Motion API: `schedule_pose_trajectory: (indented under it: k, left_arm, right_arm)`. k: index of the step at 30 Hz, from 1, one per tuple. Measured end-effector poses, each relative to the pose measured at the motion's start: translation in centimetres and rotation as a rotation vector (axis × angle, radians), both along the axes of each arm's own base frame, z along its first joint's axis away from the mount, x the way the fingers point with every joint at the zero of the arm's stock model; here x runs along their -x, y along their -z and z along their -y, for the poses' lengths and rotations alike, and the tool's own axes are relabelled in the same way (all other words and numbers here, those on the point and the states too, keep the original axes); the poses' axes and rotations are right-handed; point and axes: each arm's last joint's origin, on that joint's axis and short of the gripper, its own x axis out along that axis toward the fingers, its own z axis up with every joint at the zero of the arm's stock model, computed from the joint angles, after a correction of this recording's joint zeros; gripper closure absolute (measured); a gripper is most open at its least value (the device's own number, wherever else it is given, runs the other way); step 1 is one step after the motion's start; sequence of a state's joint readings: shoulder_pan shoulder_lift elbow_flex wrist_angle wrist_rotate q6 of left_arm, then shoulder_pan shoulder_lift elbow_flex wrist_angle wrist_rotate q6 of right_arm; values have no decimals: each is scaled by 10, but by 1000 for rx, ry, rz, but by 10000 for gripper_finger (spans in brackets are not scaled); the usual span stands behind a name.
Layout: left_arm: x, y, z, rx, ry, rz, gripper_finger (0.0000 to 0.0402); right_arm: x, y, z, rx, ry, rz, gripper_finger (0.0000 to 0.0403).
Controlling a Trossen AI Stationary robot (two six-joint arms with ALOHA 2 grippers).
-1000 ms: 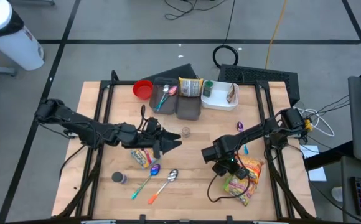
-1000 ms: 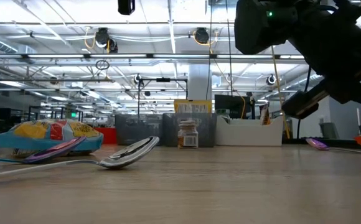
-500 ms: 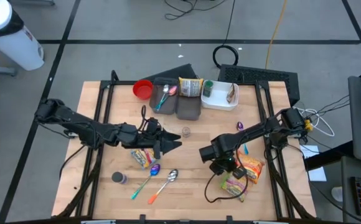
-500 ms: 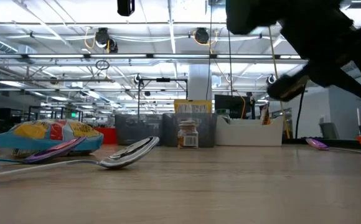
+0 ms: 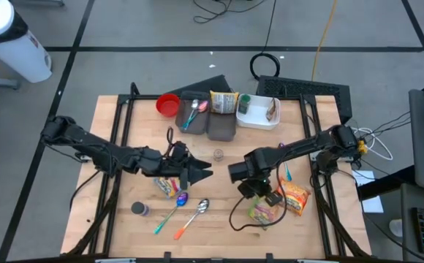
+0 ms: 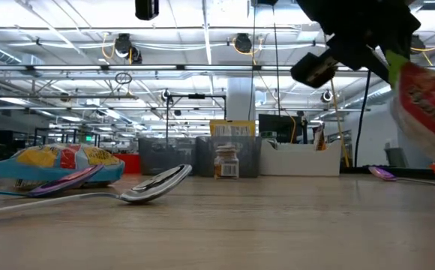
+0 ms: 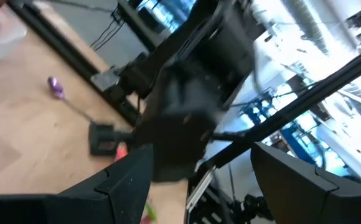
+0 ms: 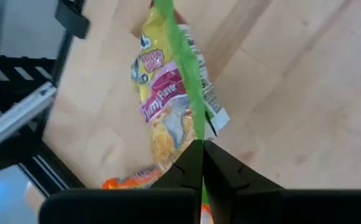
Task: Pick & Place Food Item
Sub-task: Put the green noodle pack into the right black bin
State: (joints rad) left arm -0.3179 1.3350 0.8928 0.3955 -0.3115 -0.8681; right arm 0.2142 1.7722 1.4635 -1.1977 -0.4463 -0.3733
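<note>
Wooden tabletop (image 5: 226, 219) fills your view. Your right hand (image 8: 200, 155) is clamped on the snack bag (image 8: 168, 102), dangling just above the boards. Lift it steadily so the bag doesn't swing. Your left hand (image 5: 205, 169) waits open near centre.

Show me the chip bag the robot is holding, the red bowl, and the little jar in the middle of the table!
chip bag (image 8: 168, 106), right wrist view, on its printed front.
red bowl (image 5: 168, 104), high view, on its inside.
little jar (image 5: 218, 155), high view, on its top.
</note>
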Motion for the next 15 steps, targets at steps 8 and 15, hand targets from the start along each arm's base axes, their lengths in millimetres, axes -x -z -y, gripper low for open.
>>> schedule_pose_trajectory:
  k: [8, 15]
  left_arm:
    - [3, 9, 8, 57, 20, -88, 128]
    - [4, 9, 9, 65, 22, -91, 128]
  right_arm:
    - [14, -27, 10, 43, 51, 66, 403]
    - [22, -49, 20, 22, 145, 146, 403]
